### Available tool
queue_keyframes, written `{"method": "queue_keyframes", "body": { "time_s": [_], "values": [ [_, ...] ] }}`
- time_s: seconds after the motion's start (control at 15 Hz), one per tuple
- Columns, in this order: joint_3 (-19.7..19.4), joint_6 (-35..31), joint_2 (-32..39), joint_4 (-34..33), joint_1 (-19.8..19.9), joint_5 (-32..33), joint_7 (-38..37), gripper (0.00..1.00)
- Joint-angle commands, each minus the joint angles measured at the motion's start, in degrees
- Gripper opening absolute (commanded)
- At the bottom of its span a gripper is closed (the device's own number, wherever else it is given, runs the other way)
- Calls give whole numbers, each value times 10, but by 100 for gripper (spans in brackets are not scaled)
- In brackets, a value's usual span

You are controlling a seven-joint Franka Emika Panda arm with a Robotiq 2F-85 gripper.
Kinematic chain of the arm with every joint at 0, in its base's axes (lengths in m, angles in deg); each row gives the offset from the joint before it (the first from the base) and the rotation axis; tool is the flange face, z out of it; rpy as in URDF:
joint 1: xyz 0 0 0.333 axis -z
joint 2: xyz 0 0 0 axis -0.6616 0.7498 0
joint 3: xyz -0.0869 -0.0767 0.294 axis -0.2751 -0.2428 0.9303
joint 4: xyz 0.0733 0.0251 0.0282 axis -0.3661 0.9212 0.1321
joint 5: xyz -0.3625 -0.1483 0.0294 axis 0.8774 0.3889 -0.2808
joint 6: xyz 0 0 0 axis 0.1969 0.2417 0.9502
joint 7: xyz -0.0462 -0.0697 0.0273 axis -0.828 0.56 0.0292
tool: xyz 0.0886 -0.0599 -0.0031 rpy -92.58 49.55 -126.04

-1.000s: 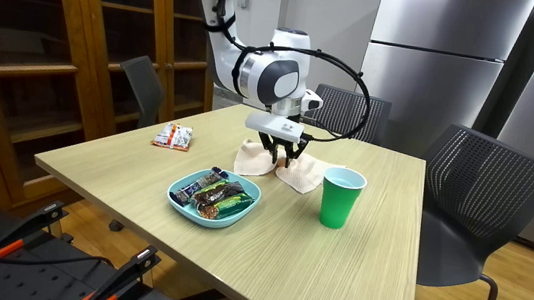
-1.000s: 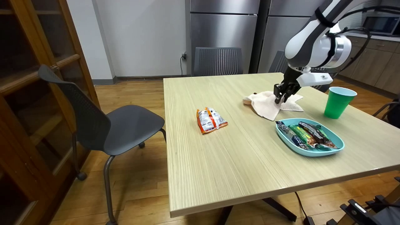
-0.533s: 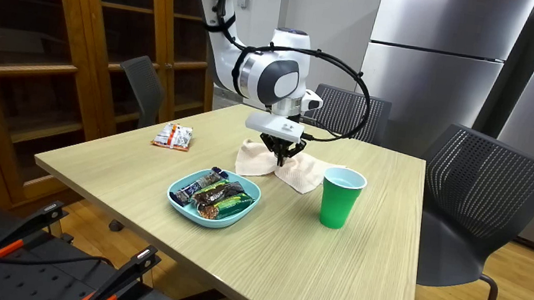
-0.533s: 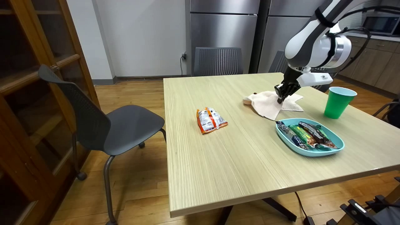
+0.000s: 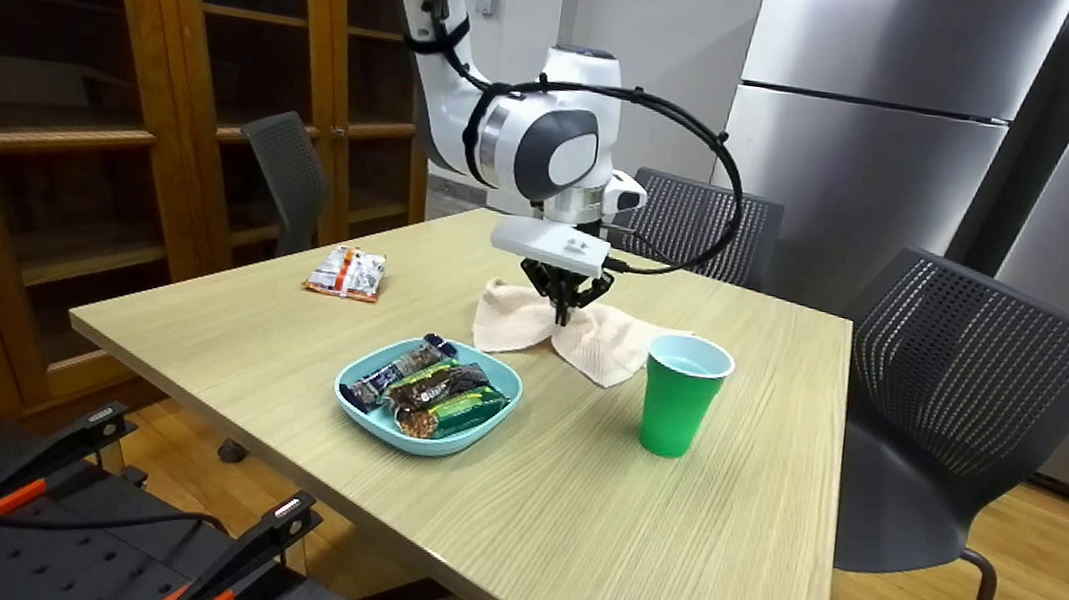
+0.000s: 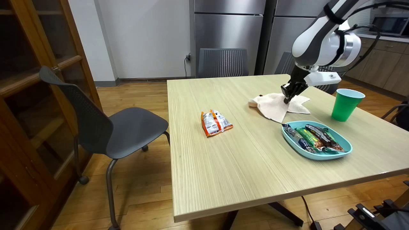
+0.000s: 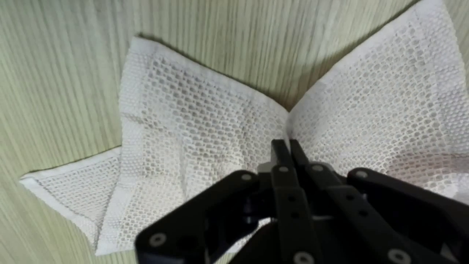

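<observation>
A cream waffle-weave cloth (image 5: 602, 343) lies loosely spread on the table; it also shows in an exterior view (image 6: 271, 105) and the wrist view (image 7: 205, 121). My gripper (image 7: 288, 146) is shut on a fold of it, and the pinched ridge runs up between the fingertips. In both exterior views the gripper (image 5: 561, 319) (image 6: 286, 101) points down at the middle of the cloth, just above the table. A reddish-brown patch (image 7: 421, 163) shows through the cloth at the right; what it is cannot be told. A small dark thing (image 6: 261, 95) shows at the cloth's far edge.
A light-blue plate (image 5: 422, 446) with several wrapped bars (image 5: 434, 387) stands near the cloth. A green cup (image 5: 678, 407) stands beside it. An orange and silver snack packet (image 5: 346, 274) lies on the table (image 6: 223, 179). Dark chairs (image 5: 924, 415) stand around the table.
The gripper was open over the cloth and has shut on it, drawing a fold together. Since then the arm has risen very slightly. The other things have not moved.
</observation>
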Motion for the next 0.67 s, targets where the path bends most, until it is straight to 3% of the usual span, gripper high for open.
{"method": "queue_keyframes", "body": {
  "time_s": [0.0, 0.6],
  "values": [
    [-5, 15, -51, 45, -5, 12, -10, 1],
    [-20, 17, -134, 126, -17, 19, -10, 1]
  ]
}}
